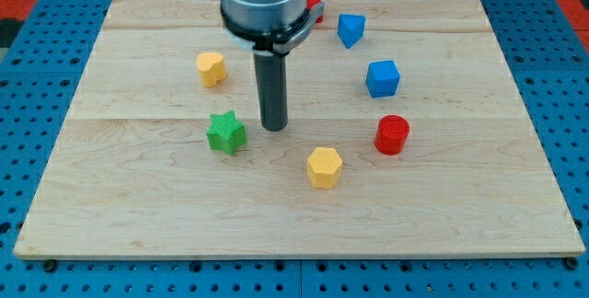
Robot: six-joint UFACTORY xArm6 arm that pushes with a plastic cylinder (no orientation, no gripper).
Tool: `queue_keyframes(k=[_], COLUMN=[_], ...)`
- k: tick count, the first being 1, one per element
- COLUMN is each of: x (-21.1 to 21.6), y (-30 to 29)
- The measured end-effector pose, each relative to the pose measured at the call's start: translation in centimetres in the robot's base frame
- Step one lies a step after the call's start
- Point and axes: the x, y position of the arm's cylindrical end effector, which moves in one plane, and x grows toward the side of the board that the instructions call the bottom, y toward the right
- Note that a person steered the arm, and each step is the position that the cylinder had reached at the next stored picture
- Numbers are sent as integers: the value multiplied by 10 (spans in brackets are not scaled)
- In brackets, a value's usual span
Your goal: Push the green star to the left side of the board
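Note:
The green star [226, 133] lies on the wooden board [138, 197], left of the board's centre. My tip [274, 129] rests on the board just to the right of the green star, a small gap apart from it. The dark rod rises from the tip to the grey arm head at the view's top.
A yellow block [212, 68] lies above and left of the star. A yellow hexagonal block [324, 166] lies below and right of my tip. A red cylinder [392, 134], a blue cube [383, 78], a blue block [351, 29] and a partly hidden red block [315, 7] are to the right.

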Motion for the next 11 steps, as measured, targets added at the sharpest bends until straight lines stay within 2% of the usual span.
queue_keyframes(k=[1, 2, 3, 4, 5, 7, 8, 10, 11], x=[-10, 25, 37, 72, 75, 33, 33, -2, 26], y=[-44, -75, -43, -34, -83, -143, -157, -183, -187])
